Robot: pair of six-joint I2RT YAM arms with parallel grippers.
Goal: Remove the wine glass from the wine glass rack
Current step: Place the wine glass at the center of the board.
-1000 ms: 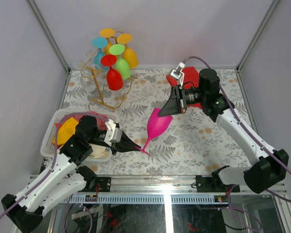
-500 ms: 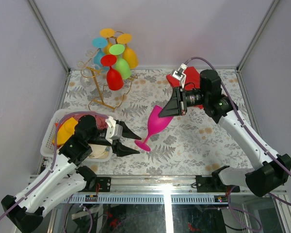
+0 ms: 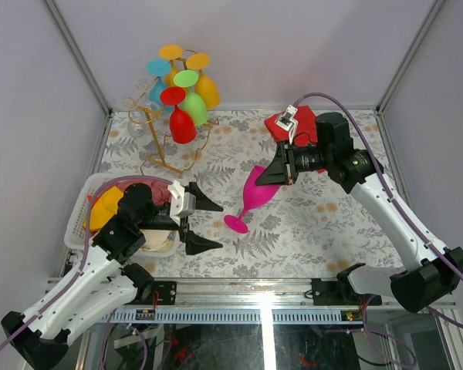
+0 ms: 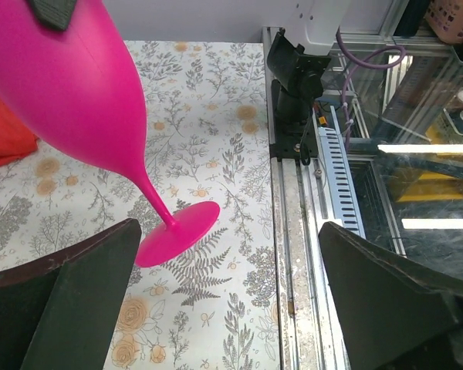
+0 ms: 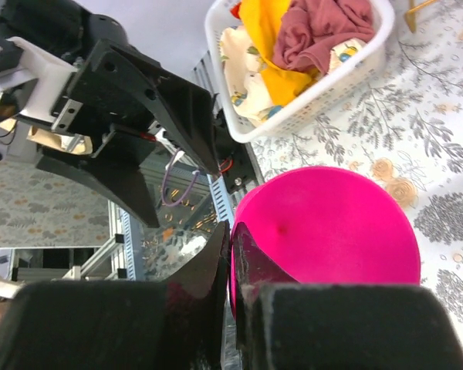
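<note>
Moved: left end effector (image 3: 221, 226) now off the pink wine glass (image 3: 255, 193), fingers spread, empty.
Counter (image 3: 309, 223), floral: carries all below.
Wine glass rack (image 3: 158, 146), gold wire, far-left corner, coloured glasses hung on it.
Basket, white, cloths inside, near-left.
Pink wine glass, mid-counter, well apart from rack, tilted, foot lowest.
Right end effector (image 3: 274, 176): clamped on its bowl.

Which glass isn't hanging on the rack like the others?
The pink glass. The right hand holds it by the bowl, tilted and well away from the rack, while the other glasses hang upside down on it.
</note>
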